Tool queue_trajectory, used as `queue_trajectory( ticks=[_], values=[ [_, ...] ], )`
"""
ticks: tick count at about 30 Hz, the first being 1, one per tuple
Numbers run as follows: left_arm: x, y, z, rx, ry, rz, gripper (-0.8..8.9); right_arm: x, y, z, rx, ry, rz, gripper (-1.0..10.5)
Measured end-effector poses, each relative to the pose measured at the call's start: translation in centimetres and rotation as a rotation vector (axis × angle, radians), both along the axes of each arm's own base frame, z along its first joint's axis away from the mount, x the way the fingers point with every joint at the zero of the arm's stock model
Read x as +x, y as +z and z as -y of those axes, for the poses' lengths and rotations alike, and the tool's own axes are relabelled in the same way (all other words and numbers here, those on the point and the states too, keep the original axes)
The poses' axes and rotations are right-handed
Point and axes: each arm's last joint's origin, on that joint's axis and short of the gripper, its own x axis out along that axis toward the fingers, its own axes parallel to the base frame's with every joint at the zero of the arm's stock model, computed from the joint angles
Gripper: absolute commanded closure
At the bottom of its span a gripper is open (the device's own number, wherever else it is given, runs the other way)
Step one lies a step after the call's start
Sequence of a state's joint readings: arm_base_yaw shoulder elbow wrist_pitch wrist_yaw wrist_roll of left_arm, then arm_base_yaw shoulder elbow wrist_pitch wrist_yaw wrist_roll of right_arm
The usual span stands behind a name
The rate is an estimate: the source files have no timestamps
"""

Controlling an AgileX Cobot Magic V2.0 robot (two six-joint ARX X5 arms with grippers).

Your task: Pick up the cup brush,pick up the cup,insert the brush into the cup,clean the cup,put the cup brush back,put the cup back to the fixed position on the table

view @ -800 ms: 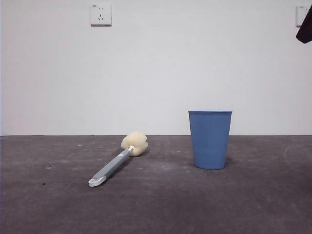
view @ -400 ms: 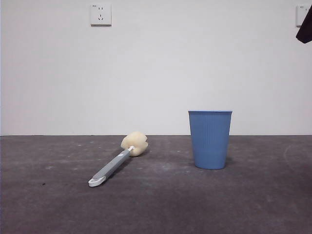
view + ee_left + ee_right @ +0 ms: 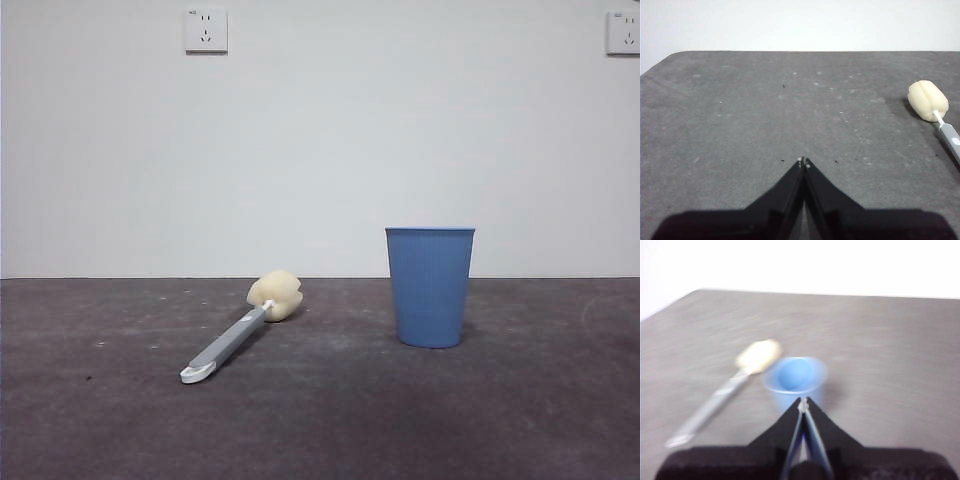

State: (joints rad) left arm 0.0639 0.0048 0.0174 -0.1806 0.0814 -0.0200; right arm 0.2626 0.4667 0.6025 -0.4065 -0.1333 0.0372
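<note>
Dark grey table (image 3: pixel 520 420) before a white wall. Right of centre stands the blue cup (image 3: pixel 430 286), upright, nothing inside. Left of centre lies the cup brush (image 3: pixel 243 326). Both the left gripper (image 3: pixel 803 160) and right gripper (image 3: pixel 803 402) hover with jaws closed, holding nothing.

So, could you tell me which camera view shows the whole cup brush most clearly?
The front view: the cup brush lies sharp from loop to sponge head. The left wrist view cuts it off at the picture's edge, showing mainly the sponge. The right wrist view shows its whole length, but blurred.
</note>
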Motion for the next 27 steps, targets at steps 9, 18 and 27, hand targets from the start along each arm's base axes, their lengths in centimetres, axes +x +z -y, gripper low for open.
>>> queue_trajectory(
  ticks=[9,18,27],
  values=[
    [0.0,0.0,0.0,0.000,0.000,0.000,8.16,-1.2,-7.3,2.3,0.020,-0.205,0.153,9.5],
    [0.0,0.0,0.0,0.000,0.000,0.000,8.16,-1.3,-11.7,2.8,0.021,-0.252,0.126,9.5],
    [0.0,0.0,0.0,0.000,0.000,0.000,8.16,-1.2,-13.5,2.8,0.050,-0.261,0.091,9.5]
  ],
)
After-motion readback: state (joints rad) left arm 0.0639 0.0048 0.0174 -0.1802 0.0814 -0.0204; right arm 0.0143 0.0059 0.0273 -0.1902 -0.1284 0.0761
